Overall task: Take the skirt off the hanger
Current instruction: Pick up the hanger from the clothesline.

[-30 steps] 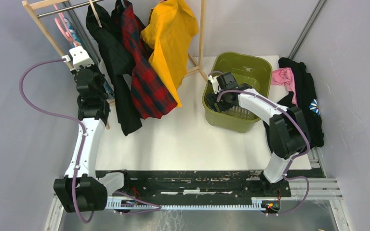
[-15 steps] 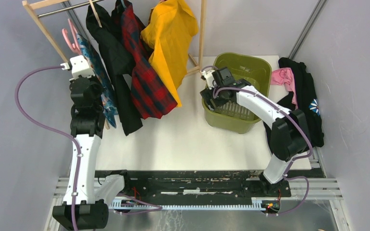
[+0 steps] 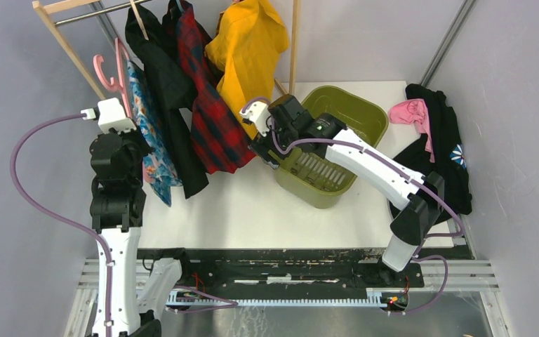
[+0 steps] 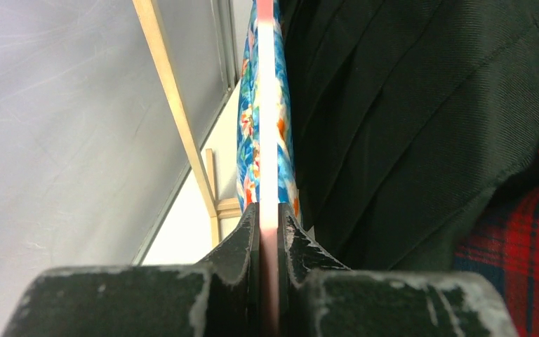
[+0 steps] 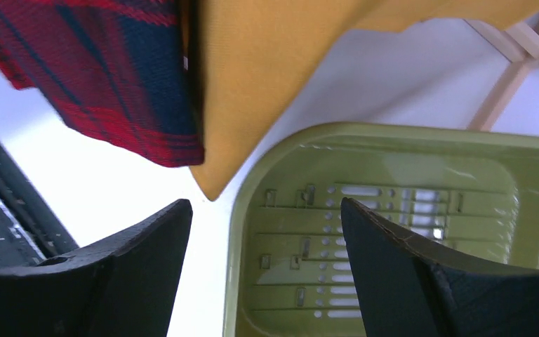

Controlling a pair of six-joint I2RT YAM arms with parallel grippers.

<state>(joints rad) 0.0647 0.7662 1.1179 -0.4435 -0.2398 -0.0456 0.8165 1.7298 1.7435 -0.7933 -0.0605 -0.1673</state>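
While the left gripper (image 4: 268, 223) pinches the pink hanger (image 4: 267, 84) tight, the floral skirt (image 3: 151, 151) hangs from it beside the rack (image 3: 63, 42); the right gripper (image 5: 265, 210), gaping nearby, should probably grasp the skirt next.

the skirt (image 3: 147, 140) is blue floral, the hanger (image 4: 268, 105) pink, the basket (image 3: 316, 191) olive, the shirt (image 3: 214, 126) red plaid.

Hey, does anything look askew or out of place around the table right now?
The green basket sits skewed, turned diagonally to the table edges. The pink hanger carrying the floral skirt is off the rail, clamped in the left gripper.
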